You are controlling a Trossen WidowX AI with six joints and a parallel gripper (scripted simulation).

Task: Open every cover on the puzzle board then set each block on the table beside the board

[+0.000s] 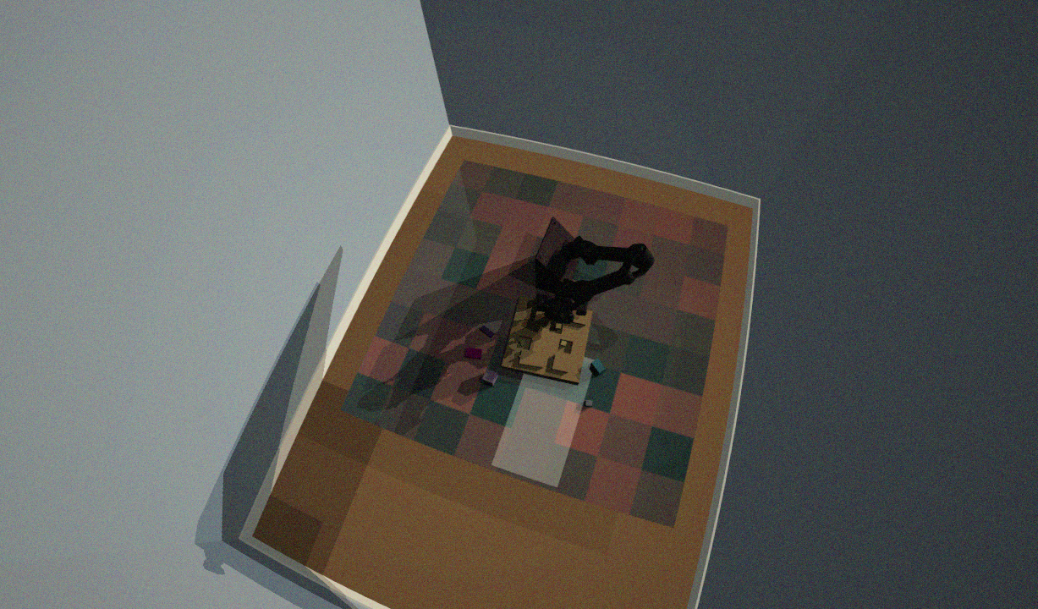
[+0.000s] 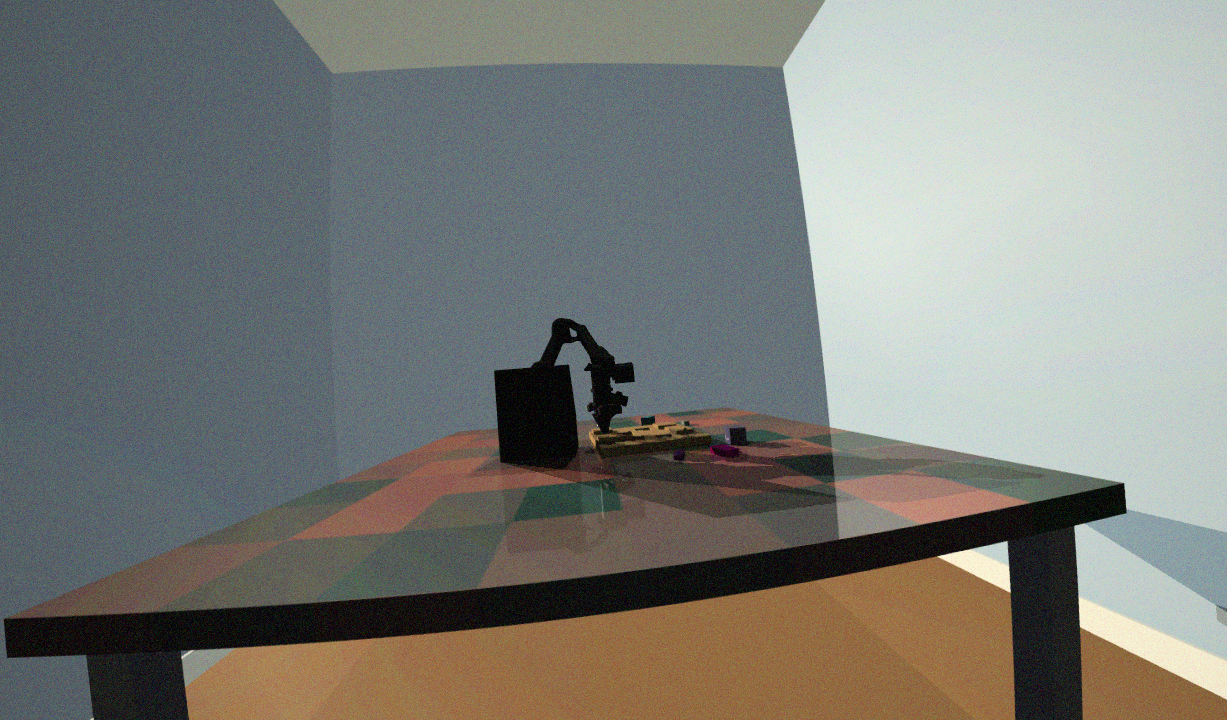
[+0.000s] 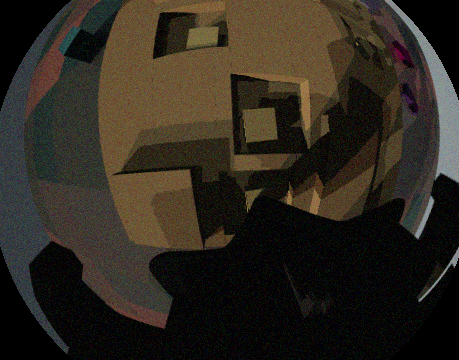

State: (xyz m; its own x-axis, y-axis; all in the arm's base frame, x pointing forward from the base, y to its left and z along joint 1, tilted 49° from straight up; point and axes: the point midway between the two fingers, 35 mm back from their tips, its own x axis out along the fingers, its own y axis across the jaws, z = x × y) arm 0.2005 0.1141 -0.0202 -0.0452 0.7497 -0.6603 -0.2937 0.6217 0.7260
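The tan puzzle board (image 1: 575, 362) (image 2: 680, 440) (image 3: 169, 100) lies on the checkered table in front of the arm's base. My gripper (image 1: 554, 310) (image 2: 603, 422) (image 3: 261, 202) is shut, empty, and points down close over the board's end nearest the base. In the wrist view two open wells each hold a pale block (image 3: 203, 38) (image 3: 259, 124). A magenta block (image 1: 473, 353) (image 2: 724, 450) (image 3: 401, 55), a small purple block (image 1: 487, 331) (image 2: 678, 454) and a lilac cube (image 1: 490, 376) (image 2: 735, 435) lie on the table beside the board. A teal block (image 1: 597, 367) lies on the other side.
The black box (image 2: 535, 416) of the arm's base stands right behind the board. A tiny block (image 1: 588, 403) lies off the board's far corner. Dark shadows cross the table left of the board.
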